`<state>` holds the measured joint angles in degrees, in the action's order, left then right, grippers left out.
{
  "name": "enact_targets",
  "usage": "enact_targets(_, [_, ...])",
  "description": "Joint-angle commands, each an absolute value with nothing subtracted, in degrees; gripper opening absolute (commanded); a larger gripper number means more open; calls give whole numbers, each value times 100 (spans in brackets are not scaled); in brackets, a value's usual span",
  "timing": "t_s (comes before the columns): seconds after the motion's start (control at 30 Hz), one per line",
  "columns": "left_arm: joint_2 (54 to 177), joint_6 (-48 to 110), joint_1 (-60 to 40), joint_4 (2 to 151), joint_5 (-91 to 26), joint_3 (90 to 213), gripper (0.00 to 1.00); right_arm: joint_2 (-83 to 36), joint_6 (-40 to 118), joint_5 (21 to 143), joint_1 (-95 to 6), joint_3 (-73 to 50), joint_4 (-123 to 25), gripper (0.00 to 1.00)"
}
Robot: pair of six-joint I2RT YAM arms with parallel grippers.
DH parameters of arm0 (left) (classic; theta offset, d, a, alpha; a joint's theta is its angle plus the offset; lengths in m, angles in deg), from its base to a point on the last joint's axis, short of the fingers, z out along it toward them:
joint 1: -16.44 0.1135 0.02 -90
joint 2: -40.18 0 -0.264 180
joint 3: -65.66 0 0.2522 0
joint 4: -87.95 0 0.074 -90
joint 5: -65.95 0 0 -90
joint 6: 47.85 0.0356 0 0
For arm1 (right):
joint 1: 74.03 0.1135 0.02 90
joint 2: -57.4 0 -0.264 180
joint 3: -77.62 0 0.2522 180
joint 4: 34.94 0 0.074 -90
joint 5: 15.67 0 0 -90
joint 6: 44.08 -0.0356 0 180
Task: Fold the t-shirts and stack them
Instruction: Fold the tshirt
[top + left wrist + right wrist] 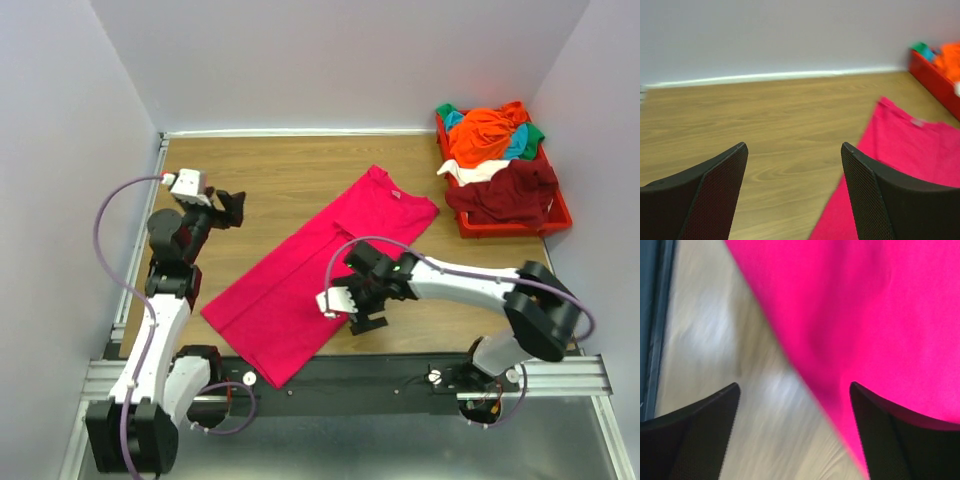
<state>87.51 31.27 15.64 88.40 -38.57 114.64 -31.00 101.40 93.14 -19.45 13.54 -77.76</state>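
Lying flat on the table (280, 180), magenta t-shirt (320, 270), right gripper (792, 387) spread wide over its near edge, holding nothing, left gripper (792, 145) spread, empty, at left

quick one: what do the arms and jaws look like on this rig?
Both are built from white links and black joints. The left arm and right arm each trail a lilac cable, with a white block at each wrist. The jaws are black and tapered, with mesh-textured inner faces.

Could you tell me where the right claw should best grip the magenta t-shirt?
Probably its long right-hand edge, coming in from the right: the magenta t-shirt lies flat, and that edge runs between the open fingers of the right claw.
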Motion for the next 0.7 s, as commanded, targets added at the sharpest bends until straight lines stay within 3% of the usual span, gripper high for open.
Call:
enact_targets(0.0, [9788,2704,1398,9264,-5548,11746,82,-2171,10375,9604,-2741,1544,-8736,100])
enact_targets(0.13, [11240,2562,968,9160,-6105,12545,82,-1424,10078,9621,-3683,1649,-8641,100])
enact_targets(0.3, [13372,3167,221,8088,-6061,13969,82,-957,8006,9691,-5150,1764,-7183,100])
enact_targets(0.4, [14542,3737,-103,7061,-5878,15529,82,-1114,7065,10884,-6546,1658,-7120,100])
enact_targets(0.57, [15750,4179,-439,5909,-5280,16948,77,-1089,6824,11177,-7016,1675,-7138,99])
enact_targets(0.67, [16348,4443,-623,5426,-4963,17748,70,-958,6763,11317,-7130,1745,-7146,93])
